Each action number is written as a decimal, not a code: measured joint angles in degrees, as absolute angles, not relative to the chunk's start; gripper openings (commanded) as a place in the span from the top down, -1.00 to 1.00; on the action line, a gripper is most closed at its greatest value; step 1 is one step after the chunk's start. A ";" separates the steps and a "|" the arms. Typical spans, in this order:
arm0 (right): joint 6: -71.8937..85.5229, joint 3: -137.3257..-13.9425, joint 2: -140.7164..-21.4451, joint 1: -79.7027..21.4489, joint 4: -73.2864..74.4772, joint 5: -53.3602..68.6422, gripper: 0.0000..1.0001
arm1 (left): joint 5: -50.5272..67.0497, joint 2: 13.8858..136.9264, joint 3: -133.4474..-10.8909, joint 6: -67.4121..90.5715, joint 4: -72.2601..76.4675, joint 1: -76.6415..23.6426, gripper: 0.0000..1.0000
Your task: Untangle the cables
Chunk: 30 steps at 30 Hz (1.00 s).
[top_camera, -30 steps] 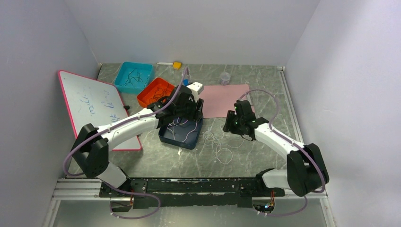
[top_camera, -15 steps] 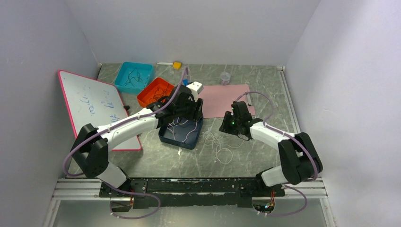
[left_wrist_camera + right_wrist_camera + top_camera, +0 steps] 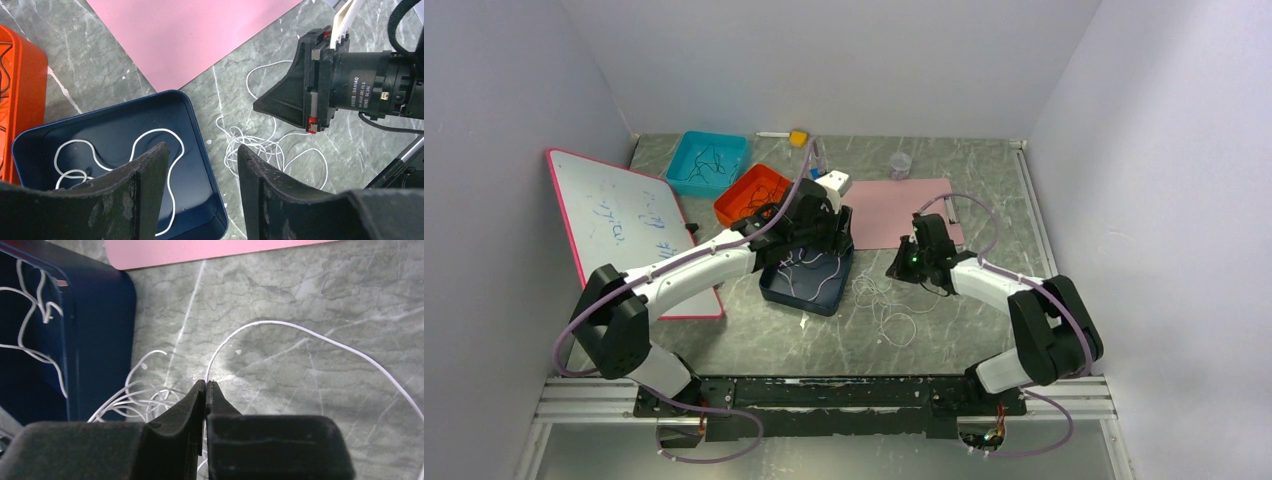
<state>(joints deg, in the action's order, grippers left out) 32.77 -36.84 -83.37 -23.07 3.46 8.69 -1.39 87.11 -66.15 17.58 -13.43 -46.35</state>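
Observation:
A tangle of white cables (image 3: pixel 886 300) lies on the grey table just right of the dark blue tray (image 3: pixel 809 292). My right gripper (image 3: pixel 206 382) is shut on one white cable (image 3: pixel 280 323), which arcs away to the right from the fingertips; the rest of the tangle (image 3: pixel 142 399) lies to its left. In the top view the right gripper (image 3: pixel 900 268) sits low at the tangle's upper right. More white cable (image 3: pixel 150 133) loops inside the blue tray (image 3: pixel 200 131). My left gripper (image 3: pixel 202 150) hangs open over the tray's right rim, holding nothing.
An orange tray (image 3: pixel 754 195) and a teal tray (image 3: pixel 707 162) at the back left each hold dark cables. A pink mat (image 3: pixel 894 212) lies behind the tangle. A whiteboard (image 3: pixel 624 225) leans at the left. A small cup (image 3: pixel 901 163) stands at the back.
The right gripper has swung left and down to the tangle and closed on a white cable. The left arm has barely moved and stays open.

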 measured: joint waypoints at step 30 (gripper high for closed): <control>32.14 -47.16 -55.99 -22.98 12.69 -0.19 1.00 | 11.84 101.43 -70.35 23.88 2.57 -46.35 -0.28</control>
<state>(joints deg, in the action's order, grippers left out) 32.14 -47.16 -55.99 -22.98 12.69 -0.19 11.84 101.43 -70.35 23.88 2.57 -46.35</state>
